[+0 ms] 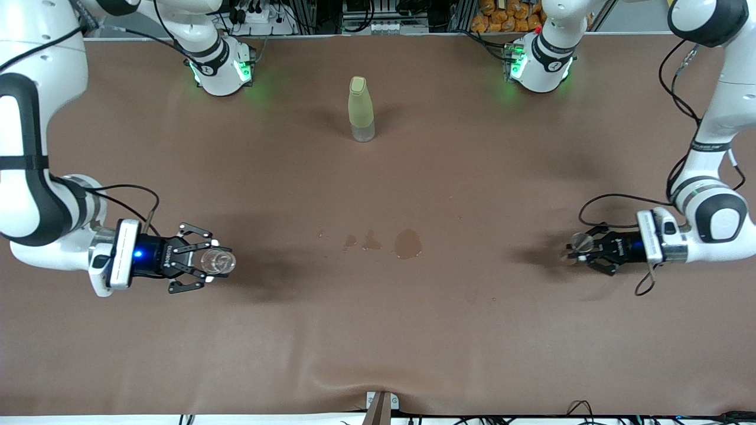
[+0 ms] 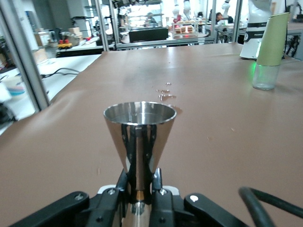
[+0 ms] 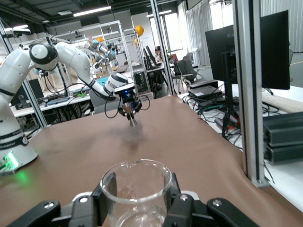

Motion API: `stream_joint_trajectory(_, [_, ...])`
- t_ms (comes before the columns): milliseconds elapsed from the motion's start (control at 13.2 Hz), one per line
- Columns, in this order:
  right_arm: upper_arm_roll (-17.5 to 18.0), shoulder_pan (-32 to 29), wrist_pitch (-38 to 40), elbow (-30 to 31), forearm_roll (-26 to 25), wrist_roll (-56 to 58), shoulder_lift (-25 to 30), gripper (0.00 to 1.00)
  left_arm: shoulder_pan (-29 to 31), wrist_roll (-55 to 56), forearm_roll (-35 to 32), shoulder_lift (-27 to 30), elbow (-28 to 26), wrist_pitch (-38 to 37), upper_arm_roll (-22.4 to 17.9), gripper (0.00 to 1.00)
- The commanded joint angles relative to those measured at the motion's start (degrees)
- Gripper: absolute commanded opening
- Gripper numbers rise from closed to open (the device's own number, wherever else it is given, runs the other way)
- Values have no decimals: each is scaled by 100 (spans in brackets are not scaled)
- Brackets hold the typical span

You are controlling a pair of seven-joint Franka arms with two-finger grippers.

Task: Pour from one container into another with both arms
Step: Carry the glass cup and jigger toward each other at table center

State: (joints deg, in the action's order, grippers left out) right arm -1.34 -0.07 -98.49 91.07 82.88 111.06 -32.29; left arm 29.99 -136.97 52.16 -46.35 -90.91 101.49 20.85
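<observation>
bottle (image 1: 361,109) mid-table; spill (image 1: 407,243) nearer front camera.

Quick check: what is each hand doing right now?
Left hand: closed on the small shiny steel hourglass jigger, upright.
Right hand: closed on the tiny clear glass cup, upright.

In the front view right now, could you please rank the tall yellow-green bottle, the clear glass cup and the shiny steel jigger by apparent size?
1. Tall yellow-green bottle, standing on the table: clearly largest.
2. Clear glass cup, held by the right gripper.
3. Shiny steel jigger, held by the left gripper; it is partly hidden, so its ranking against the cup is unsure.
</observation>
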Motion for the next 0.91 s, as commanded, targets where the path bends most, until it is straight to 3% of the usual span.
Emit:
stream_joint_trajectory(0, [-51,419,-450,419,578,-23,231,24,-369,293,398,91,-15,195,15,0])
stream_joint_trajectory(151, [-59,665,-618,648,878,-23,363,24,-703,267,820,21,-24,344,15,0])
stream_joint_trajectory(833, [-42,860,-610,1615,1001,-189,1216,24,-2636,-470,2674,-243,-112,1785,7,0])
